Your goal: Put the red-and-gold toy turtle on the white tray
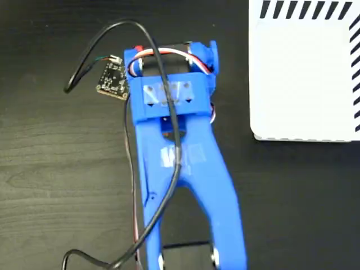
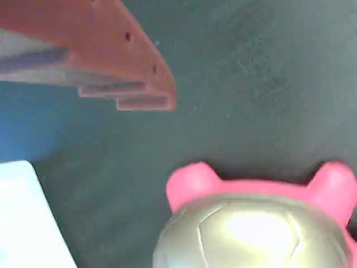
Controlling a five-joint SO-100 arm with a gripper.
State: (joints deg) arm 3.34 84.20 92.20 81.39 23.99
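Blue arm (image 1: 185,169) hides the turtle (image 2: 256,223); white tray (image 1: 304,73) lies beside.

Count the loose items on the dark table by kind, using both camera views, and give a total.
Toy turtle: 1
White tray: 1
Total: 2

The table (image 1: 50,185) is showing a dark, matt wood grain. The blue arm (image 1: 185,169) is looking like smooth moulded plastic, faintly sheened. The white tray (image 1: 304,79) is appearing flat and matt. In the wrist view, the turtle's shell (image 2: 251,234) is gleaming glossy gold, its pinkish-red legs (image 2: 192,181) looking soft and rubbery.
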